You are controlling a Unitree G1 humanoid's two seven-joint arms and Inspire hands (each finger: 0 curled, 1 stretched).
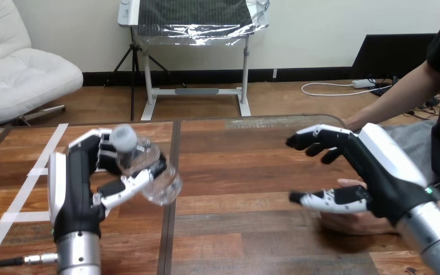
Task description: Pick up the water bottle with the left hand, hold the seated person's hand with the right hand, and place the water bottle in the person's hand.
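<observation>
A clear plastic water bottle (pixel 153 172) with a white cap (pixel 124 137) is lifted off the wooden table (pixel 246 172) at the left, leaning with its cap up and to the left. My left hand (pixel 74 183) is shut on it, fingers and thumb wrapped round its body. At the right, my right hand (pixel 381 172) hangs open, fingers reaching leftward and thumb stretched out below them. The person's hand (pixel 349 222) rests on the table just under that palm and thumb. I cannot tell whether the two touch. A gap of bare table separates the bottle from them.
The person sits at the right side; a forearm (pixel 395 100) slopes down toward the table's far edge behind my right fingers. White tape strips (pixel 31 172) cross the table at the left. A dark seam (pixel 171 229) runs down the tabletop.
</observation>
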